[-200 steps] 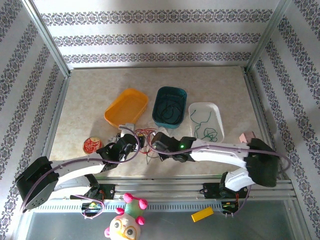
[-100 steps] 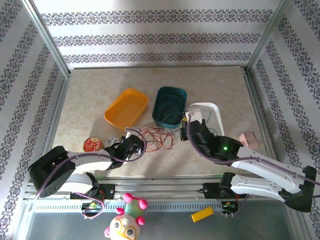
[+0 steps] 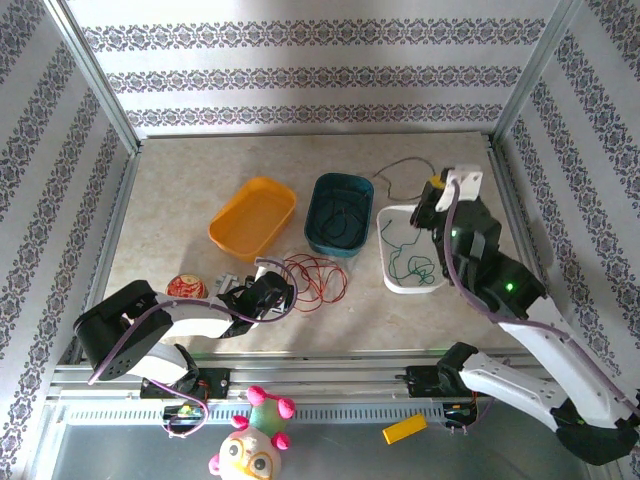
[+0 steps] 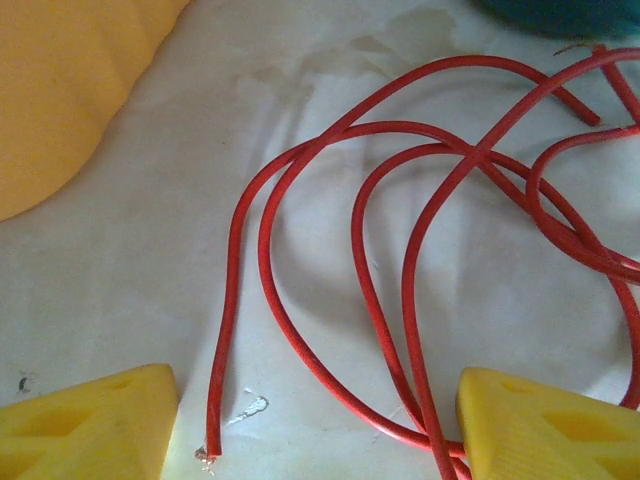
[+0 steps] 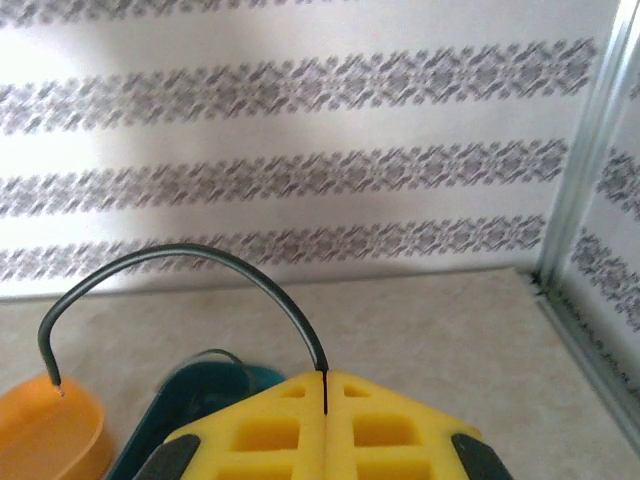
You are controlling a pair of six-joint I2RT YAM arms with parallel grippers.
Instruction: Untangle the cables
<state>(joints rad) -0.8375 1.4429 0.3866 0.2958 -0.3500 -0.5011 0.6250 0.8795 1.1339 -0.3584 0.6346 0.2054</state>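
Lifts the dark cable (image 5: 180, 258), pinched in the pressed-together jaws of the right gripper (image 5: 325, 378), from mid-table to above the white tray (image 3: 400, 288) since a second ago, probably leaving just the red cable (image 4: 472, 155) on the table (image 3: 180, 190) between the left gripper's (image 4: 320, 400) spread jaws.

Mid-table row: left tray (image 3: 250, 215), middle bin (image 3: 340, 180), right tray (image 3: 400, 286). In the bin, bin cable (image 3: 341, 217); in right tray, tray cable (image 3: 415, 262). On table (image 3: 200, 170) before tray/bin gap: looped cable (image 3: 315, 275), left gripper (image 4: 315, 425) near-left of it, ball (image 3: 184, 288) further left. Above right tray's far edge: right gripper (image 5: 325, 385), lifted cable (image 5: 190, 249) arcing left.
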